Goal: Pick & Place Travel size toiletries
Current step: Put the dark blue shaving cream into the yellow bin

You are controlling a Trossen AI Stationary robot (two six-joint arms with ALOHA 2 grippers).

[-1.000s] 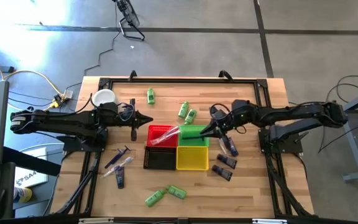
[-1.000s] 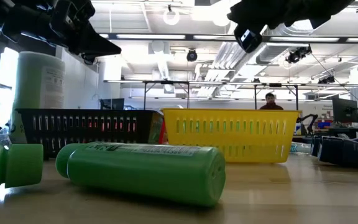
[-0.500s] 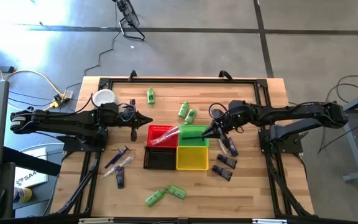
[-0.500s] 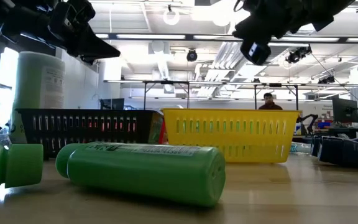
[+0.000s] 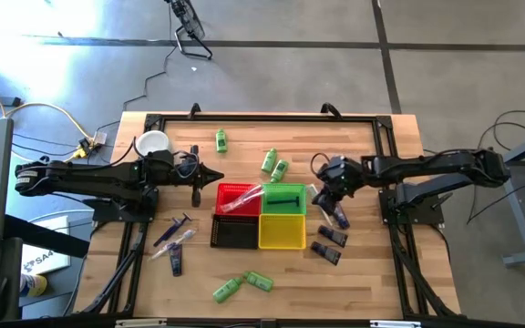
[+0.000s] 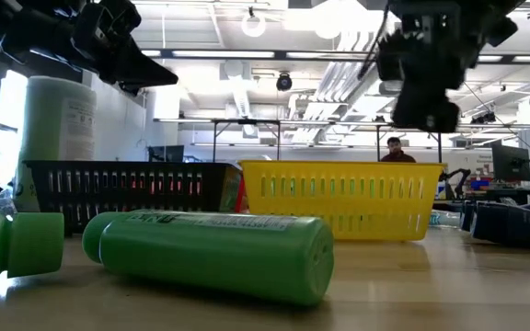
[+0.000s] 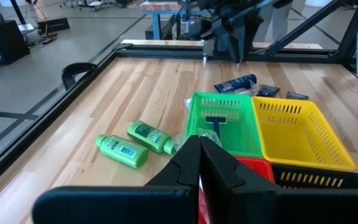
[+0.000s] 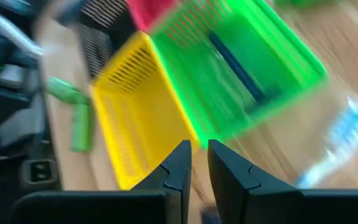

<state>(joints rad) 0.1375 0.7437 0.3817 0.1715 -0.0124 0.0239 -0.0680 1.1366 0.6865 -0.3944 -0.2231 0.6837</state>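
The travel size toiletries lie mostly loose on the wooden desk (image 5: 363, 264). One dark slim razor already lies inside the bright green slotted plastic basket (image 5: 283, 199), and a clear packaged stick (image 5: 244, 199) leans across the red plastic basket (image 5: 233, 195); the yellow plastic basket (image 5: 282, 231) and the black plastic basket (image 5: 235, 233) look empty, so the sorting seems only just begun. I count five bright green mini bottles: one alone near the far edge (image 5: 221, 139), a pair behind the green basket (image 5: 273, 165), and a pair at the near edge (image 5: 241, 285). Three dark purple-blue tubes or packets (image 5: 328, 236) lie right of the baskets, with a clear packet with blue print (image 5: 338, 215) beside them, and about three slim sticks and packets (image 5: 173, 239) lie to their left. A white round cup (image 5: 152, 143) stands apart at the far left. The right gripper (image 5: 321, 193) hangs just right of the green basket above the packets, its fingers nearly together with a narrow gap and nothing visibly between them. The left gripper (image 5: 213, 175) waits behind the red basket, fingers pressed together and empty.
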